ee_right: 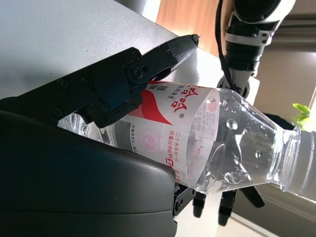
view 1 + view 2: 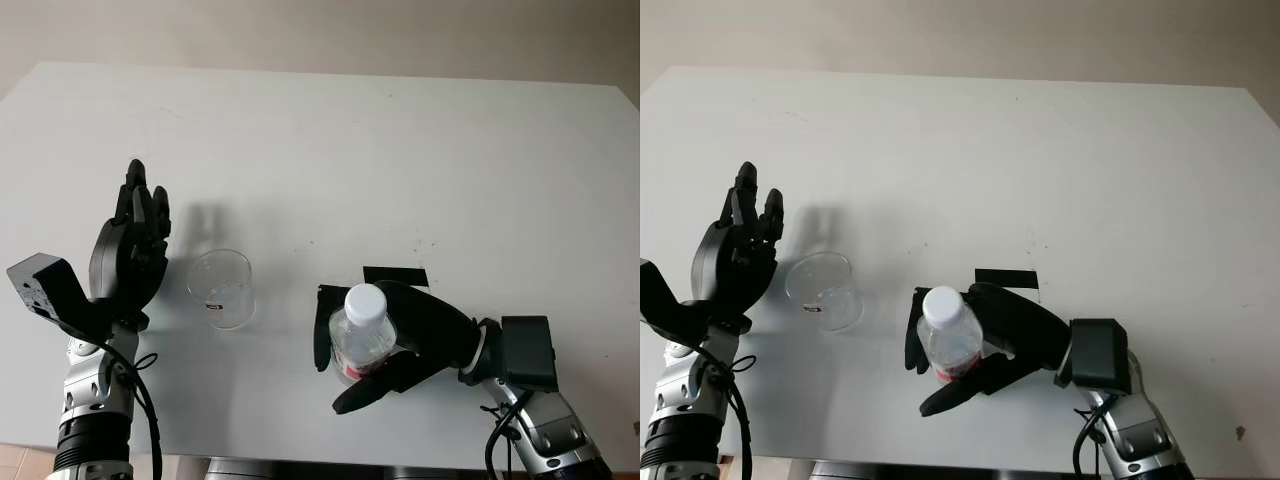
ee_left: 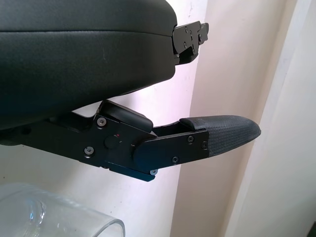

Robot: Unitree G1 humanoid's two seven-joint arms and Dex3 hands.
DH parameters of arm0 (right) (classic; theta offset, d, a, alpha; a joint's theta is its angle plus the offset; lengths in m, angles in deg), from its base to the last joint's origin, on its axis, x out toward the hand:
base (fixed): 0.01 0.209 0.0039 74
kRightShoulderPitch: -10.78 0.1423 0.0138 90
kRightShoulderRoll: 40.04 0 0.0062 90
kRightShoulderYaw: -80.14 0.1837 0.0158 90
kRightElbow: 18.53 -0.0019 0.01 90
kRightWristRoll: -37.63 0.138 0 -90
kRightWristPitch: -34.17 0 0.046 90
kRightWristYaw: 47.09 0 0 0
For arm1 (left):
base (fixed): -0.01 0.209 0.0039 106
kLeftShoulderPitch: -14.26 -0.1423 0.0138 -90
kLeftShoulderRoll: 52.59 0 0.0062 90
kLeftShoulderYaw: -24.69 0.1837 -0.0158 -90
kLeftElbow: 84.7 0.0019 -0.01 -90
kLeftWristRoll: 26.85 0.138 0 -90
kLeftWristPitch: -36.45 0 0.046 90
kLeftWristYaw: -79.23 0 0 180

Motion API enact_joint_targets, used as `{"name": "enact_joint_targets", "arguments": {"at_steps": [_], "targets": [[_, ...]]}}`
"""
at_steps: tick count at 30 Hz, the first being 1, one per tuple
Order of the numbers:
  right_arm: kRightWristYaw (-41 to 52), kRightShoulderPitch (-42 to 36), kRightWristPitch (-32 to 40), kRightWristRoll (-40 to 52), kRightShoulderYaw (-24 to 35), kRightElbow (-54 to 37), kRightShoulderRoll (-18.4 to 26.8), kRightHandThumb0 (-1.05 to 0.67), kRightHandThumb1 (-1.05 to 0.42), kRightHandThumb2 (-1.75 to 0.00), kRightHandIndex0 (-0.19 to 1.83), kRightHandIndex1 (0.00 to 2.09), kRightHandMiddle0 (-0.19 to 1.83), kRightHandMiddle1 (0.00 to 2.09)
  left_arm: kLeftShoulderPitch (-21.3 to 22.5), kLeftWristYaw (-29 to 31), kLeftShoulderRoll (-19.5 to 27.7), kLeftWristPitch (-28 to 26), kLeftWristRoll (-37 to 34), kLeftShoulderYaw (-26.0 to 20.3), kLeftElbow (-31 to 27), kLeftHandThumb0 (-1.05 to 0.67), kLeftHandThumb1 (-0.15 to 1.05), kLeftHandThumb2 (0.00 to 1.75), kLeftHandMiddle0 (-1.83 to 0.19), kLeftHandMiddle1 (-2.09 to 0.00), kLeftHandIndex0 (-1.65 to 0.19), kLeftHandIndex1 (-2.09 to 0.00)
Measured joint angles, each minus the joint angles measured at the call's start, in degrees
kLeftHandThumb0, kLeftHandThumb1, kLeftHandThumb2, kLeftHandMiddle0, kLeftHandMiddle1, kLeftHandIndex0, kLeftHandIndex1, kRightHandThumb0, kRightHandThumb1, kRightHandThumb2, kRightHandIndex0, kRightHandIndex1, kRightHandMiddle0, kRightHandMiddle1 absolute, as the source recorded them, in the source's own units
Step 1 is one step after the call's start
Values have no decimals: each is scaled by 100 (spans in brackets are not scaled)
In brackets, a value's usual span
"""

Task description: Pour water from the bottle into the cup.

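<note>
Right hand (image 2: 400, 345), near the table's (image 2: 400, 150) front edge: fingers wrapped around the labelled middle of a clear plastic bottle (image 2: 362, 335), which stands upright with its white cap (image 2: 366, 303) on. A strip of black tape (image 2: 395, 275) lies on the table just behind the hand.

Left hand (image 2: 130, 250): raised just beside the cup (image 2: 220, 288), on its left, open and holding nothing. It does not touch the cup.

The cup, a clear, thin-walled tumbler, stands upright on the table, well apart from the bottle. It looks empty, or nearly so.

Handling, as judged: the bottle's thin wall probably yields under pressure, so a firm squeeze could dent it or push water out once it is uncapped. The label band, where the fingers (image 1: 123, 74) now sit, offers the least slippery hold. Droplets inside the shoulder suggest the bottle is only partly full, hence fairly light, with weight that will shift as it tilts. The cup looks light and easily tipped, so steadying it from the side seems prudent. The cap must come off before any pour.
</note>
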Motion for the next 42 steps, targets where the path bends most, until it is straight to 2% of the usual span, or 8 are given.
{"name": "enact_joint_targets", "arguments": {"at_steps": [5,14,18,21,23,25,32,42], "targets": [[-291,-79,-7,-13,14,-9,-66,-36,-100,-6,122,209,94,209,-7,-28,-10,29,1,1,-39,-80,105,60,19,-3,19,0],[-2327,8,-87,-1168,220,154,-636,-27,-105,-16,132,209,74,209,-9,-42,-78,72,5,4,-32,-82,105,60,19,-3,19,0],[-2877,935,-236,-1444,370,1051,-805,-20,-105,-20,143,209,67,209,-16,-35,-107,164,54,39,-12,-82,105,60,19,-4,19,0],[-3441,1798,-559,-1934,389,1843,-851,-15,-105,-23,148,209,97,209,-28,-40,-139,181,59,52,-6,-81,105,61,19,-3,19,0],[-3881,2505,-714,-2331,369,2575,-847,-12,-105,-21,138,209,113,209,-31,-40,-171,192,64,60,-1,-81,105,61,19,-2,19,0],[-4342,3182,-895,-2784,303,3280,-796,-11,-105,-18,122,209,105,209,-38,-31,-184,199,64,71,6,-81,105,61,19,-1,19,0],[-5400,4637,-1248,-3995,-247,5050,-610,-13,-104,-14,97,209,55,209,-43,-50,-194,194,63,75,-37,-82,105,61,19,-1,19,0],[-6677,5839,-1414,-5185,-1202,6410,-575,-13,-104,-11,100,209,53,209,-45,-108,-231,197,66,102,-61,-83,105,60,19,-1,19,0]]}}
